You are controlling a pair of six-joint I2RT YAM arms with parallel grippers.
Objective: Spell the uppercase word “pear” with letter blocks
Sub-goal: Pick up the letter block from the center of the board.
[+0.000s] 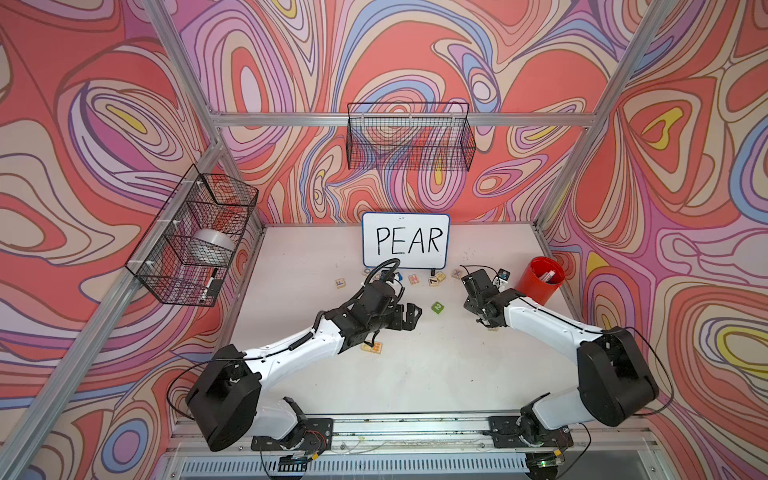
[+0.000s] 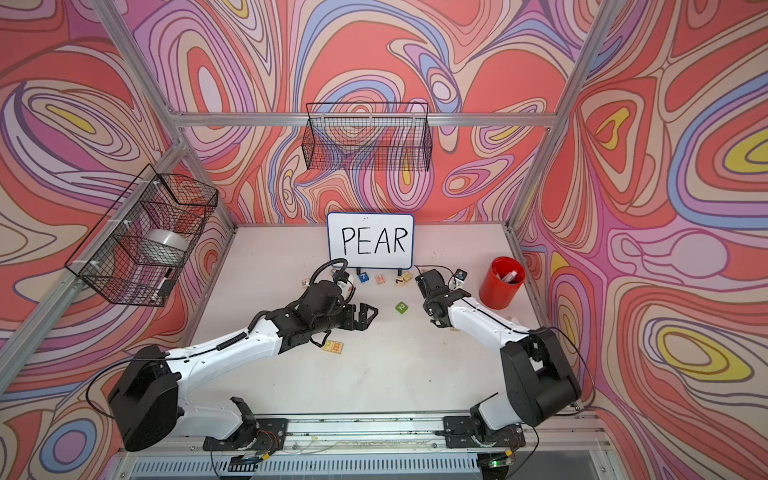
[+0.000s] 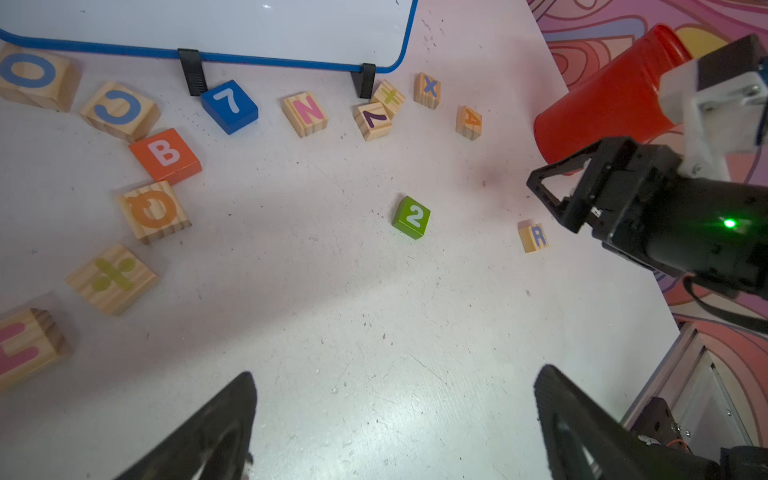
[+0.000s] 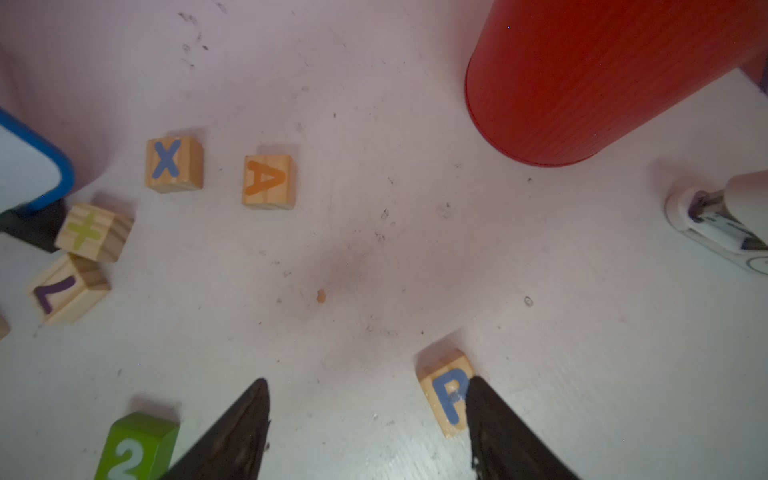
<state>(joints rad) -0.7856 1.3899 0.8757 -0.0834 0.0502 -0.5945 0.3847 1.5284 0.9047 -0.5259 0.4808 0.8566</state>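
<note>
Right hand (image 4: 368,380) is spread wide and holding nothing, with the blue R block (image 4: 446,390) sitting on the counter (image 4: 374,249) below it, partly hidden by one finger (image 4: 498,428). Small wooden cube, so probably light, rigid, a bit slick. I'd pinch two opposite flat faces, though it sits skewed and may twist.

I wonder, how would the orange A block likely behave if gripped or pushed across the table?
The A block shows wood grain, so it is probably stiff and won't deform. Flat-faced and resting square on the table, it should slide rather than roll. Small, so likely light.
</note>
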